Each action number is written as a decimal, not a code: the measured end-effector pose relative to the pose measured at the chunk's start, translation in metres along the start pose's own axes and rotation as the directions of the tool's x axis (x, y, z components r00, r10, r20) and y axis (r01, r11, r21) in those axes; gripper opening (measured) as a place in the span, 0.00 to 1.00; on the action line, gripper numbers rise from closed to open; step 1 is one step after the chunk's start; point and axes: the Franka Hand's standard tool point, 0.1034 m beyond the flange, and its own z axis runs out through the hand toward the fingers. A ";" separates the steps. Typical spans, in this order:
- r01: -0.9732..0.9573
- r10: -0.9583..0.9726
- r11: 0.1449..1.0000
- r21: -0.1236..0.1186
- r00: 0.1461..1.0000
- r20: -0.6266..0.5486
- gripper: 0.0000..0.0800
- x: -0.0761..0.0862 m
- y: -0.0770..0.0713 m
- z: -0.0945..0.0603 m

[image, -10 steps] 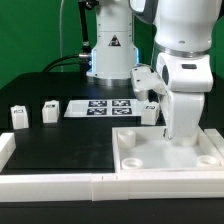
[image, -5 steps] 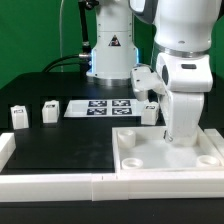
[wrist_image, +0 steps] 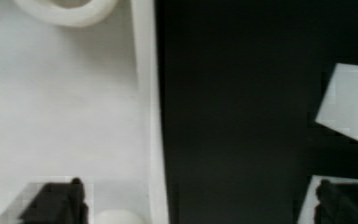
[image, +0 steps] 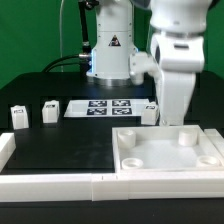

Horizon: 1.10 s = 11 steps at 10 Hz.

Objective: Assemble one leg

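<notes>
Arm (image: 175, 70) has lifted lately; gripper (wrist_image: 197, 205) spread wide over the panel (image: 150, 158) edge, leg (image: 150, 113) at panel's 11 o'clock.

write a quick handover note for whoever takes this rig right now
Claw: open and empty, over the edge of the square panel.
Legs: three in view, all loose on the table. The far-left leg and the second leg stand at the exterior view's left. The third leg stands at the right end of the marker board.
Done: nothing yet; no leg sits in any socket that shows.
Left: grasp one leg, likely the third as it is nearest, and fit it into a corner socket.
</notes>
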 end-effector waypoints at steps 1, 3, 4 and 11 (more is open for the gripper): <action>-0.051 0.051 0.999 -0.005 0.999 0.002 0.81 -0.001 -0.006 -0.005; -0.085 0.085 0.996 -0.002 0.996 0.004 0.81 -0.002 -0.008 -0.005; -0.164 0.164 0.987 0.000 0.987 0.000 0.81 -0.001 -0.009 -0.004; -0.899 0.899 0.438 0.019 0.438 0.002 0.81 0.009 -0.031 0.009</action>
